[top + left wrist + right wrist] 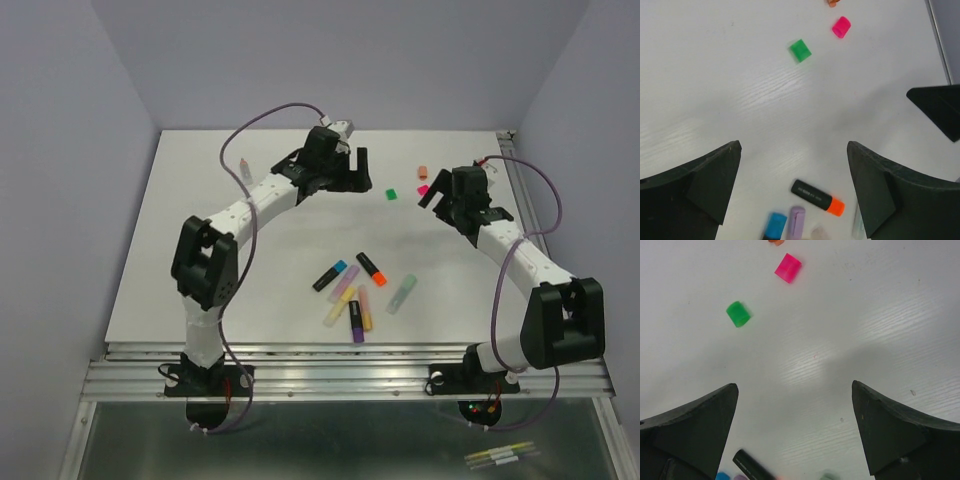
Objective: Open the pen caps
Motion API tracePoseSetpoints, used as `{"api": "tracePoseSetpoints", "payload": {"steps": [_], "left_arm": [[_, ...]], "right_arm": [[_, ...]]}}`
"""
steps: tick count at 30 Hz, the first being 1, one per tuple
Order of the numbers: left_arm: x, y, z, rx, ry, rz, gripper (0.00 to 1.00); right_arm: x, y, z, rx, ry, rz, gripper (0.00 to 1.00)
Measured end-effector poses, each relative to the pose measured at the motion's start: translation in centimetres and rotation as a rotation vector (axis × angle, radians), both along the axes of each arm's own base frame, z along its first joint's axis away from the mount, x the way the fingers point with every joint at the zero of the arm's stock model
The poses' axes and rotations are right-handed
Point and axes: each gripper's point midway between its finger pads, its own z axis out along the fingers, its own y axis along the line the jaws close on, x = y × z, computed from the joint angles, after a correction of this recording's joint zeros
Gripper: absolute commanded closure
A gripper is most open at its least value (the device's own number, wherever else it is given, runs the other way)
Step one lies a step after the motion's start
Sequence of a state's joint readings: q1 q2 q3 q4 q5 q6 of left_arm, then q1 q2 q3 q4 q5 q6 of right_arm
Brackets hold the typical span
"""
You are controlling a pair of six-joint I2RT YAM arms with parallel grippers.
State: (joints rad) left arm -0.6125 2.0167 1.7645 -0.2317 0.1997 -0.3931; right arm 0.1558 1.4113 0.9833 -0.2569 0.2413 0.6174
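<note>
1. Three loose caps lie apart from one another on the far right part of the tabletop (200,220). They are a green cap (392,193), a pink cap (423,189) to its right, and an orange cap (423,172) just beyond the pink one toward the far edge.
2. Seven pens lie in a loose cluster (355,295) around the middle of the tabletop, toward the near edge.
   - Three have black barrels, with a blue end (330,275), an orange end (371,268) and a purple end (356,322).
   - Four are pastel: lilac (345,284), yellow (338,310), peach (365,308) and mint (402,293).
3. An eighth pen (245,168), pale pink, lies alone near the far left corner.
4. The left end effector (352,172) hangs over the far middle of the tabletop, left of the green cap. Its wrist view shows the fingers (700,185) spread wide with nothing held between them.
5. The right end effector (437,197) is just right of the pink cap, toward the right edge. Its fingers (695,425) are also wide apart and hold nothing.
</note>
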Motion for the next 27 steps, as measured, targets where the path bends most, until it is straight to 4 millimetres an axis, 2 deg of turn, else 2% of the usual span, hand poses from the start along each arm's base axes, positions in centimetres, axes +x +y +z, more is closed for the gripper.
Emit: {"api": "tracePoseSetpoints", "payload": {"steps": [2, 4, 6, 8, 10, 12, 14, 17, 21, 27], "left_arm": [[-2.2, 2.5, 1.1, 0.022, -0.036, 0.010, 0.01], [-4.3, 4.7, 1.3, 0.043, -0.052, 0.021, 0.01], [-6.2, 6.8, -0.2, 0.074, -0.037, 0.042, 0.01], [-7.9, 8.6, -3.1, 0.124, 0.006, 0.063, 0.01], [-10.1, 10.4, -7.2, 0.192, 0.086, 0.073, 0.01], [-12.2, 12.0, -10.4, 0.252, 0.159, 0.075, 0.01], [-13.7, 13.1, -12.2, 0.293, 0.205, 0.074, 0.01], [-14.7, 13.4, -12.5, 0.311, 0.208, 0.065, 0.01], [-14.9, 12.2, -11.2, 0.290, 0.155, 0.034, 0.01], [-15.3, 11.4, -11.2, 0.300, 0.139, 0.000, 0.01]], "right_arm": [[-0.4, -0.1, 0.0, -0.001, -0.007, -0.003, 0.00], [-0.6, -0.2, 0.0, -0.001, -0.010, -0.003, 0.00], [-0.6, 0.0, 0.0, 0.003, -0.014, 0.006, 0.00], [-0.4, 0.2, 0.1, 0.004, -0.021, 0.027, 0.00], [-0.4, 0.4, 0.0, 0.004, -0.024, 0.051, 0.00], [-0.6, 0.7, -0.3, 0.003, -0.016, 0.076, 0.00], [-0.6, 0.8, -0.6, -0.002, -0.008, 0.090, 0.00], [-0.7, 0.9, -1.0, -0.007, 0.005, 0.106, 0.00], [-0.7, 1.1, -1.7, -0.010, 0.025, 0.120, 0.00], [-0.7, 1.1, -1.7, -0.012, 0.025, 0.127, 0.00]]}}
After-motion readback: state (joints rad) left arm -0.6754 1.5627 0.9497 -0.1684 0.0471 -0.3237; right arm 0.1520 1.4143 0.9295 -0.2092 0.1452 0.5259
